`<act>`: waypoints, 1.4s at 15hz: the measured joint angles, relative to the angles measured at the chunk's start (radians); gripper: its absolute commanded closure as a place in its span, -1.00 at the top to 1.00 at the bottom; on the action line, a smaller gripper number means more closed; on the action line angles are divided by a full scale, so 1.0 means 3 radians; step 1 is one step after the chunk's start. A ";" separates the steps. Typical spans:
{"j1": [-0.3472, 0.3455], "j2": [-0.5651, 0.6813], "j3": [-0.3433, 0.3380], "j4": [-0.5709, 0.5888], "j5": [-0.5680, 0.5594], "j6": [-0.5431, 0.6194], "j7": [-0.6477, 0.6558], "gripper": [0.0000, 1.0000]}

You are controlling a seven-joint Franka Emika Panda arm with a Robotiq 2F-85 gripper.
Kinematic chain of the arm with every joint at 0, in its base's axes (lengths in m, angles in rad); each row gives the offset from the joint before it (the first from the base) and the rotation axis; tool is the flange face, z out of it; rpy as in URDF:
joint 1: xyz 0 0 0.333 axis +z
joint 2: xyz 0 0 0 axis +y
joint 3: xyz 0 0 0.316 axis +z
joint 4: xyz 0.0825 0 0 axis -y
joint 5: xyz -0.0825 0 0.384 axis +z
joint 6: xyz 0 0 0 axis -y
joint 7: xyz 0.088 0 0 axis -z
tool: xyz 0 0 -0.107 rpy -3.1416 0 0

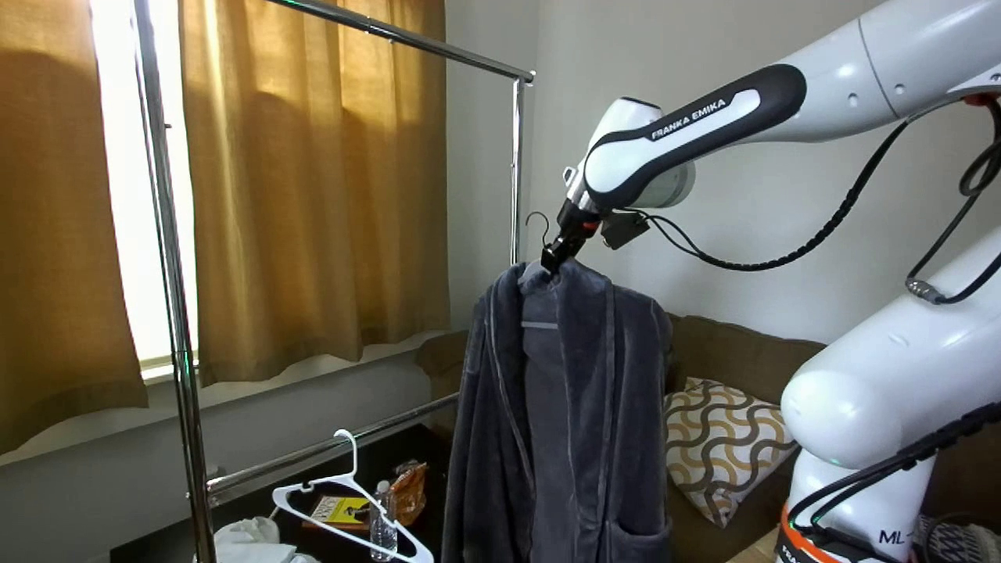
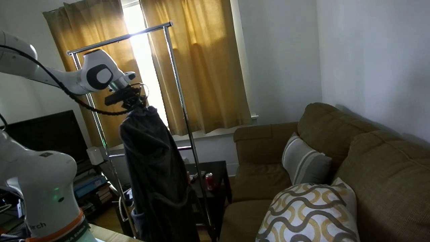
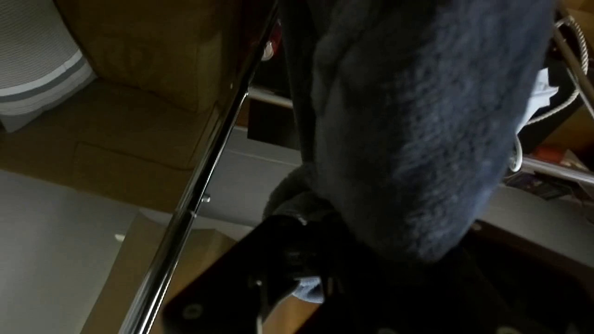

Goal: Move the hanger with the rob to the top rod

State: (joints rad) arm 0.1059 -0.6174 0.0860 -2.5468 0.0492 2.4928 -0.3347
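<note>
Holding: the gripper has its fingers brought together at the neck of the hanger, just below the hook.
Robe: long, dark grey-blue, hanging beneath the gripper, its front parted and its shoulders carried by the hanger.
Collar: the wrist view is dark here, so whether some of its cloth is pinched along with the hanger is hard to say.
Top rod: shiny metal, seen in both exterior views, the hook below its level and apart from it.
Lower bar: well below the top rod, with a white hanger hooked over it.
Sofa: brown, bearing a wavy-patterned cushion and a grey striped cushion.
Dark table: a red can stands on it in an exterior view.
Curtains: mustard, with brightness showing between them.
</note>
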 measured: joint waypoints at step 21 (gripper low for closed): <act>0.0120 -0.0046 0.0126 0.0807 -0.0283 -0.0074 0.0242 -0.95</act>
State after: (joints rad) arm 0.1421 -0.6313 0.1239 -2.3048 -0.0358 2.4704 -0.2622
